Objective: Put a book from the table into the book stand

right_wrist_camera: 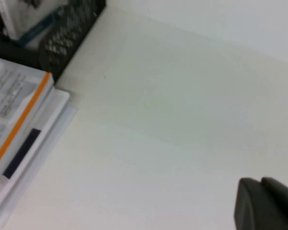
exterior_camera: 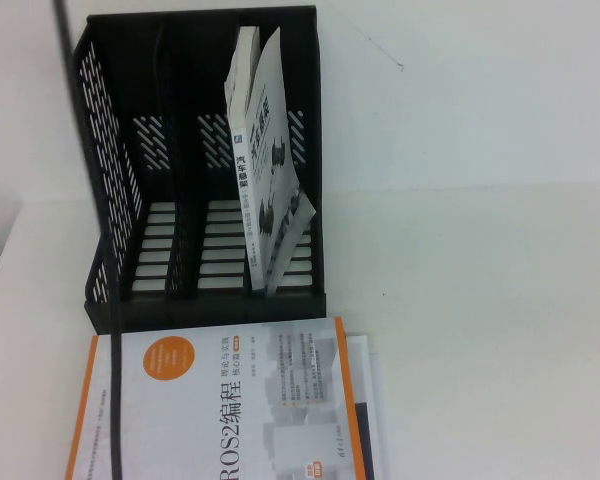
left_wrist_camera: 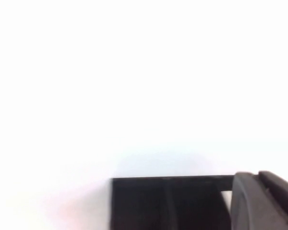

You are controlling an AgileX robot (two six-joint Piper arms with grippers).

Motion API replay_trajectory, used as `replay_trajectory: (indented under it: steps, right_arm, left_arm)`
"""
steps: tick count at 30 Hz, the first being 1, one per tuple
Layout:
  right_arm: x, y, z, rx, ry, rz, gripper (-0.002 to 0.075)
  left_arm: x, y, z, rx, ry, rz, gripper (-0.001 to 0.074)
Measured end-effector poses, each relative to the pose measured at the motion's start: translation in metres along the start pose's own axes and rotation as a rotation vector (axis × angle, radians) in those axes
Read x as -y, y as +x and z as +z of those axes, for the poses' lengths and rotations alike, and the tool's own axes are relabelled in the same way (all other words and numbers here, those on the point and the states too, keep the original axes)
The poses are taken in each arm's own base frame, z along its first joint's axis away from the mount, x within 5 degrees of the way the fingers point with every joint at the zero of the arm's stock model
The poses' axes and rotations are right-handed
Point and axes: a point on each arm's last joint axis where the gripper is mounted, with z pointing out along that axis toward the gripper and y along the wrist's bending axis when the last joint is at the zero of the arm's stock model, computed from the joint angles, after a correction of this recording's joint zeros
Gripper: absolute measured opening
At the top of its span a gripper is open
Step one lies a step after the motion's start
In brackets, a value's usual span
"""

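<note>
Neither gripper shows in the high view. Only a dark corner of the left gripper and right gripper edges into its own wrist camera; both have their fingers together. Both hang clear, probably because the book already leans in the book stand's right-hand slot. The right wrist view shows the ROS2 book lying atop a stack on the table.

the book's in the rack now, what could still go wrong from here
The book stands tilted in the right slot of the book stand, its covers splayed, so it may slump further or bend.

The ROS2 book lies right against the stand's front edge, so a nudge to it could shove the stand.

The left gripper is held well above the table but could clip the stand if it came down; the right gripper is over bare table, a lesser worry.
</note>
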Motion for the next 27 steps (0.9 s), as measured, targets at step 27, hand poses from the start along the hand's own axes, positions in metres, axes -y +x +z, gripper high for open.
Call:
replay_trajectory:
  steps: [27]
  right_arm:
    - [-0.032,0.126,0.093,0.140,-0.195,0.012,0.0004]
  left_arm:
    - [-0.008,0.124,-0.051,0.149,0.301,0.055,-0.0001]
